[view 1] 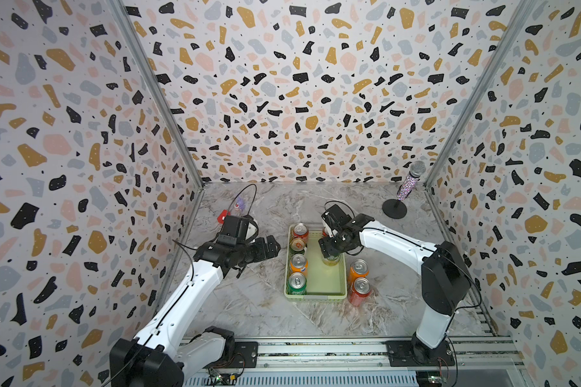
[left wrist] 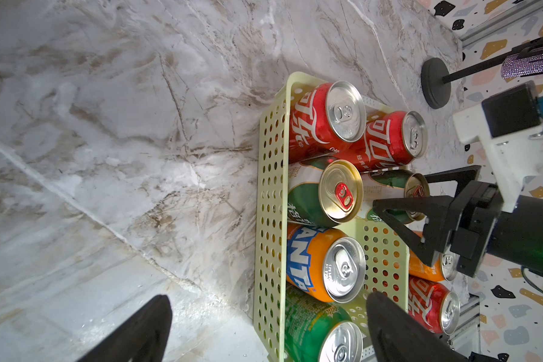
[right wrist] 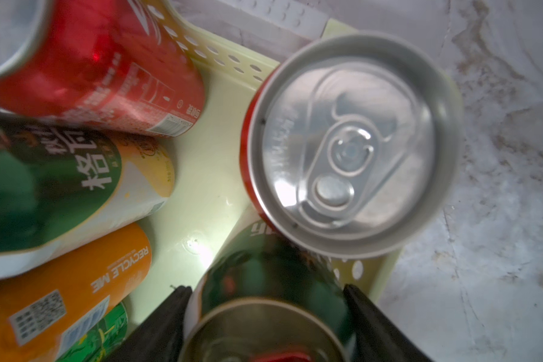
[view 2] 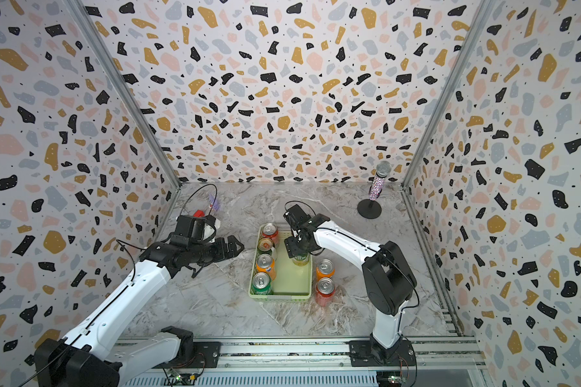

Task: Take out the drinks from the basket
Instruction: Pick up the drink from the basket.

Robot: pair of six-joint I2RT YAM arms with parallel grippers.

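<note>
marble tabletop [view 1: 249,301] under speckled walls [view 1: 316,100]. the basket [view 1: 316,297] sits mid-table holding six drinks. an orange can [view 1: 359,270] and a red can [view 1: 359,291] stand outside, just beside its right wall. the right gripper [view 1: 331,251] straddles a dark green can [right wrist: 264,275] inside the basket, fingers [right wrist: 157,322] close against its sides; whether they squeeze it i cannot tell. the left gripper [view 1: 273,246] hovers left of the basket, fingers spread apart.

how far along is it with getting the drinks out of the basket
Done: an orange can and a red can stand on the table beside the basket. In hand: the right fingers bracket a dark green can inside it; grip unclear. Left: that can plus five others in the basket; left fingers open, idle.
</note>
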